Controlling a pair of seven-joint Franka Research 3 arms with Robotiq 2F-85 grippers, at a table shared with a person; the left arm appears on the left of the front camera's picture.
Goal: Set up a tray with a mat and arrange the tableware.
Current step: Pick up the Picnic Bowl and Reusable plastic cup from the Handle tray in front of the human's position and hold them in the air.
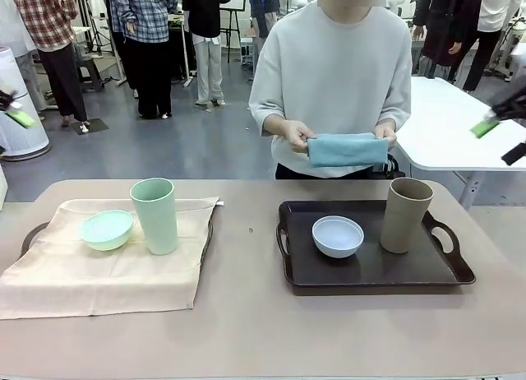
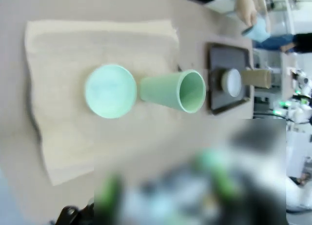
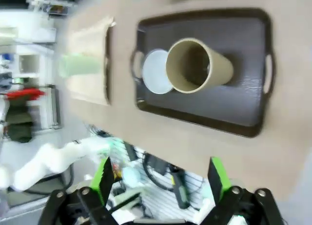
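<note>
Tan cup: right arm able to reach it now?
Probably yes. Tan cup stands upright on the tray, apart from the bowl, nothing above it; right gripper hangs open above.

Pale green cup (image 1: 154,215), tan-brown cup (image 1: 405,214)

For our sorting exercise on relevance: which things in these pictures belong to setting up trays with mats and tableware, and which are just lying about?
Belongs to the job: dark tray, beige mat, green bowl, green cup, white bowl, tan cup, folded blue cloth.
Just lying about: white side table, bystanders.
</note>
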